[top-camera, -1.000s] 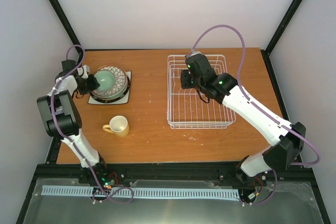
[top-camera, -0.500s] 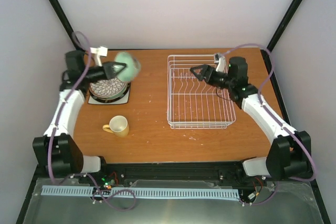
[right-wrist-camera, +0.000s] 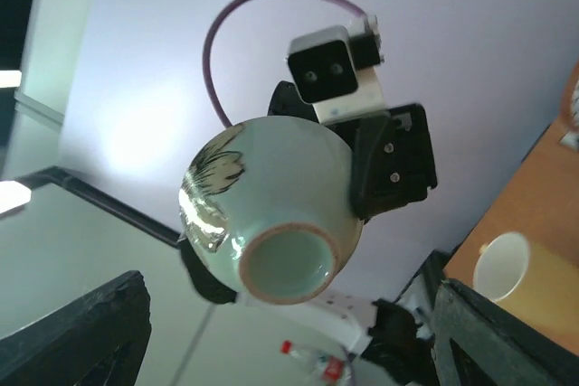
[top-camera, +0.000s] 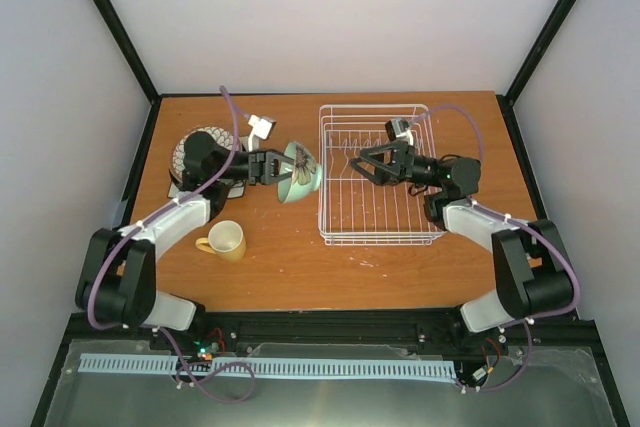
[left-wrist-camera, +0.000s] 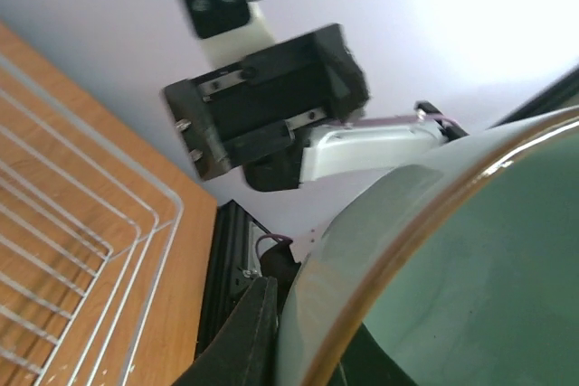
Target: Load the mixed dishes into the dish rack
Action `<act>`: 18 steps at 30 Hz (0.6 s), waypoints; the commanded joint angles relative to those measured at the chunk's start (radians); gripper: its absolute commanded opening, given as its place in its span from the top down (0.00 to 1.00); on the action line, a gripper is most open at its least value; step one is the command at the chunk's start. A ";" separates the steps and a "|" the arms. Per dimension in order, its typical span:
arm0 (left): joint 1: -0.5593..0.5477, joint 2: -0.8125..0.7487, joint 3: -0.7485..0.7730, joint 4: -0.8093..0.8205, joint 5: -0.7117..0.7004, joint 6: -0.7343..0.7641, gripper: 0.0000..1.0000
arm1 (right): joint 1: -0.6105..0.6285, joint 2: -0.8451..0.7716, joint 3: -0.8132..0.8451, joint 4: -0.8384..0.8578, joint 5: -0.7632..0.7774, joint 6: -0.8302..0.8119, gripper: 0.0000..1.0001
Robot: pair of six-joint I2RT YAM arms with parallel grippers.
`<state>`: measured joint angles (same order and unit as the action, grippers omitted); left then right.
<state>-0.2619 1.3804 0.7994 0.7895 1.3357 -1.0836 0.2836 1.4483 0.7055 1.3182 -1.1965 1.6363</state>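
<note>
Left tool (top-camera: 284, 169) clamps bowl (right-wrist-camera: 271, 196); right wrist shows underside.

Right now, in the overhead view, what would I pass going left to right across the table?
Mug → bowl, held off the table in the left gripper → rack.

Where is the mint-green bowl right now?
In the top view, the mint-green bowl hangs above the table, gripped by the left end effector, tipped on its side just left of the dish rack.
</note>
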 commanded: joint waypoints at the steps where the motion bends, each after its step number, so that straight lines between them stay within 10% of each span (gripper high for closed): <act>1: -0.078 0.095 0.045 0.446 0.002 -0.222 0.99 | 0.024 0.062 -0.028 0.356 -0.049 0.270 0.17; 9: -0.129 0.337 0.122 0.978 -0.059 -0.595 0.99 | 0.045 0.074 -0.017 0.356 -0.051 0.290 0.17; 18: -0.168 0.439 0.218 0.995 -0.073 -0.607 0.99 | 0.087 0.107 -0.026 0.357 -0.069 0.289 0.21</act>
<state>-0.4038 1.8053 0.9352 1.4975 1.3090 -1.6421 0.3592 1.5307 0.6762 1.4982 -1.2499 1.9236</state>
